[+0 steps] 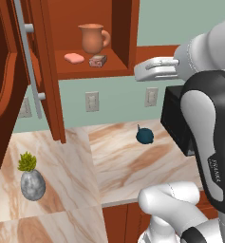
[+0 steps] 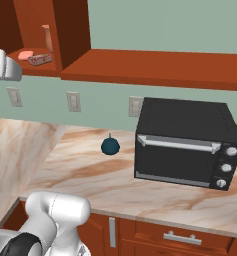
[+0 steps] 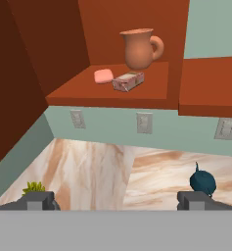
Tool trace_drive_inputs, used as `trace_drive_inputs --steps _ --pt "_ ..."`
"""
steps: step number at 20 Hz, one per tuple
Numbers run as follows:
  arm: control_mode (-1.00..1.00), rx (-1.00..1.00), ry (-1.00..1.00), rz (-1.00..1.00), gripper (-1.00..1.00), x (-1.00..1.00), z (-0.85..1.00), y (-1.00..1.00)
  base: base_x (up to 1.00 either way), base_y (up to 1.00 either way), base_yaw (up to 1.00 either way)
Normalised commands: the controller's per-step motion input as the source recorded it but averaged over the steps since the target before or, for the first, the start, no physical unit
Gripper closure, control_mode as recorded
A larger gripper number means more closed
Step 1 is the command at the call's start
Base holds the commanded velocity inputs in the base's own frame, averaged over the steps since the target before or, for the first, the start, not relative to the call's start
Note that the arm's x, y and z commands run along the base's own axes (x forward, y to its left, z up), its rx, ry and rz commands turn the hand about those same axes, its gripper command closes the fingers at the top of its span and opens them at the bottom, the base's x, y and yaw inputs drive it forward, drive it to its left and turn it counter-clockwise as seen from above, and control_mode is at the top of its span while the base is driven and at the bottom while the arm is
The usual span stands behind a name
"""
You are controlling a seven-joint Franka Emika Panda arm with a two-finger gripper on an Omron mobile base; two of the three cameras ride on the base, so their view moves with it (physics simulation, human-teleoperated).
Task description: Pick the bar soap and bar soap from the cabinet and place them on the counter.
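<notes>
Both bar soaps lie side by side on the open cabinet's point(image 1: 123, 28) shelf: a salmon-pink one point(image 1: 74, 58) point(image 3: 103, 76) point(image 2: 25, 54) and a brown-rimmed one point(image 1: 98, 60) point(image 3: 127, 81) point(image 2: 40, 59) just to its right. A terracotta mug point(image 1: 91, 38) point(image 3: 138, 48) stands behind them. My gripper point(image 1: 138, 70) point(image 3: 117, 201) hovers open and empty in front of the shelf, to the right of the soaps and about level with it. The marble counter point(image 1: 128, 161) point(image 2: 80, 172) point(image 3: 98, 166) lies below.
The cabinet door point(image 1: 35, 71) with its grey bar handle stands swung open on the left. A black toaster oven point(image 2: 185, 142) point(image 1: 178, 121) sits at the right of the counter, a dark teal round object point(image 1: 145, 136) point(image 2: 110, 146) mid-counter, a potted plant point(image 1: 32, 179) at the left.
</notes>
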Motion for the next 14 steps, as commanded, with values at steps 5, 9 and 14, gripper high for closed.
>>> trace_drive_inputs --steps 5,9,14 --pt "-1.00 0.00 -0.07 0.07 -1.00 0.24 0.00 0.00 0.00 0.00 0.00" --pt "-1.00 0.00 -0.04 0.01 -1.00 0.21 0.00 0.00 0.00 0.00 0.00" --pt "-1.00 -0.01 0.00 0.00 -1.00 0.25 0.00 0.00 0.00 0.00 0.00"
